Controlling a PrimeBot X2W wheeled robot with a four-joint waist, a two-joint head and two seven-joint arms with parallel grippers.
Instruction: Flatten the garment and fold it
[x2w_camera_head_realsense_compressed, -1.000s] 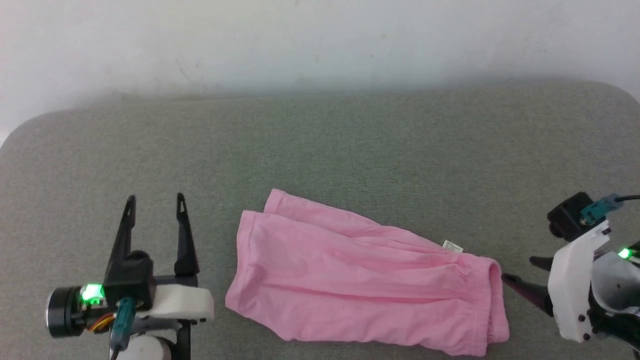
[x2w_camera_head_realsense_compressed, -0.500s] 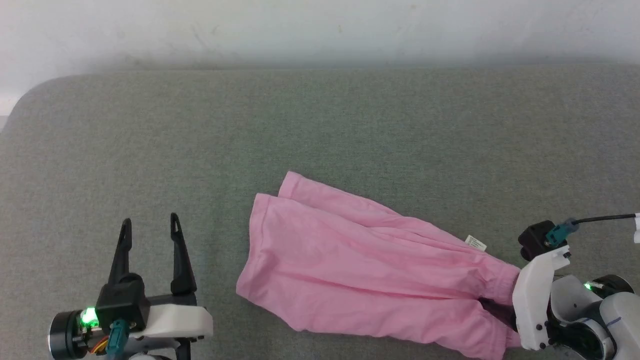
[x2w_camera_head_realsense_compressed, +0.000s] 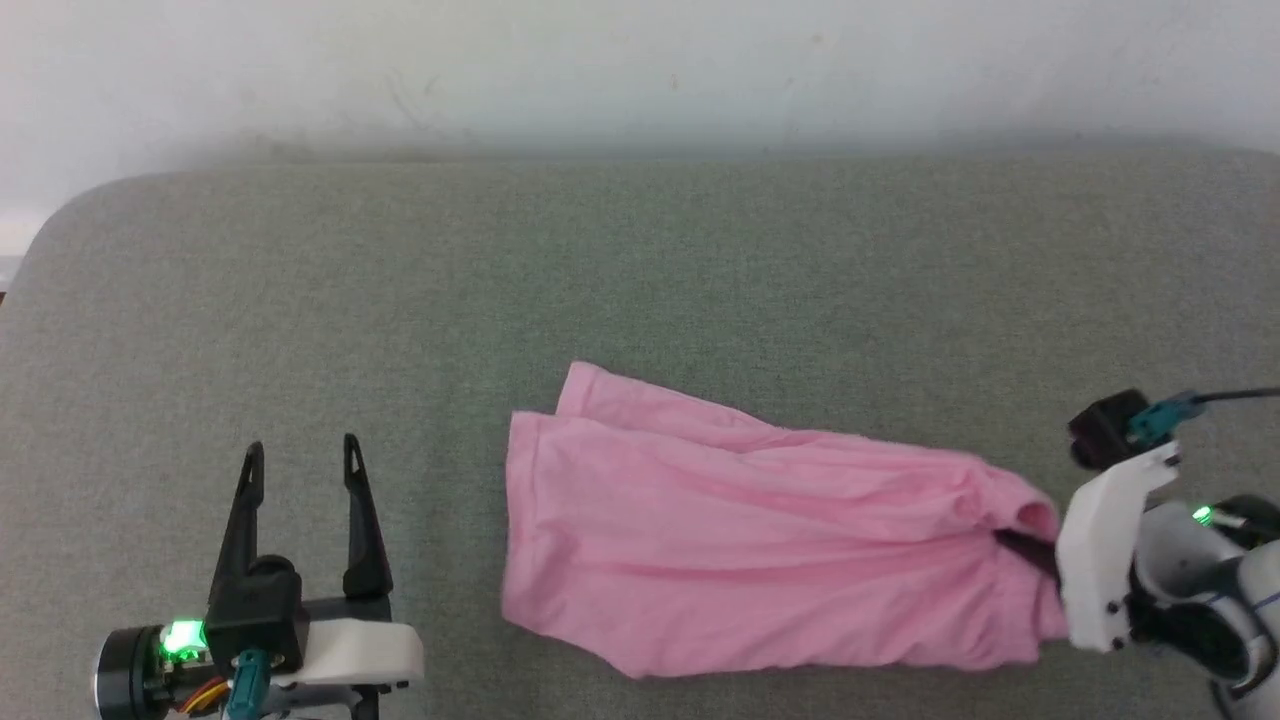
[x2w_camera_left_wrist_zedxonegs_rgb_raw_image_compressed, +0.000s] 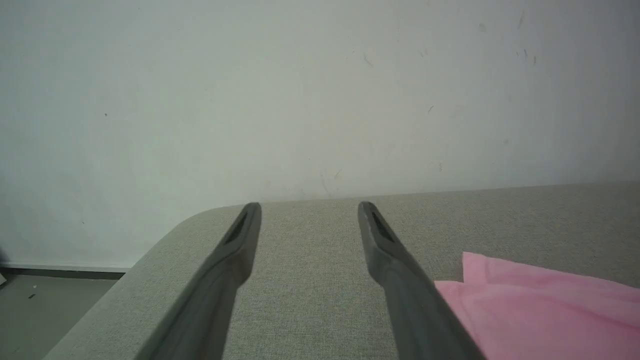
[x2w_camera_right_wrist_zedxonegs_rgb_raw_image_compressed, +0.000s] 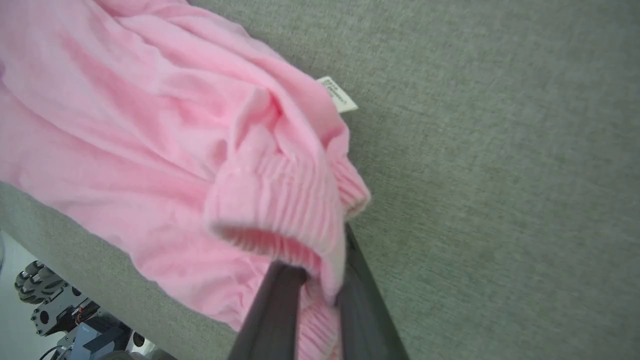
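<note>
The pink garment (x2w_camera_head_realsense_compressed: 760, 540) lies spread on the grey cushion, leg ends to the left, gathered waistband (x2w_camera_right_wrist_zedxonegs_rgb_raw_image_compressed: 280, 200) to the right. My right gripper (x2w_camera_head_realsense_compressed: 1015, 545) comes in from the right and is shut on the waistband, which bunches up over its fingertips. In the right wrist view the two fingers of the right gripper (x2w_camera_right_wrist_zedxonegs_rgb_raw_image_compressed: 320, 272) stand close together with pink cloth pinched between them, and the white label (x2w_camera_right_wrist_zedxonegs_rgb_raw_image_compressed: 339, 94) sticks out at the garment's far edge. My left gripper (x2w_camera_head_realsense_compressed: 302, 446) rests open left of the garment, apart from it. The left wrist view has the left gripper (x2w_camera_left_wrist_zedxonegs_rgb_raw_image_compressed: 309, 206) and the garment's corner (x2w_camera_left_wrist_zedxonegs_rgb_raw_image_compressed: 540, 310).
The grey cushioned surface (x2w_camera_head_realsense_compressed: 700, 280) stretches wide behind and beside the garment, with a rounded corner at the far left. A pale wall (x2w_camera_head_realsense_compressed: 640, 60) stands behind it. The cushion's near edge and the robot's wheeled base (x2w_camera_right_wrist_zedxonegs_rgb_raw_image_compressed: 45, 300) appear in the right wrist view.
My right gripper has moved in from the right onto the waistband and shut on it, bunching and lifting that end. The left gripper stays open. The camera has shifted.
</note>
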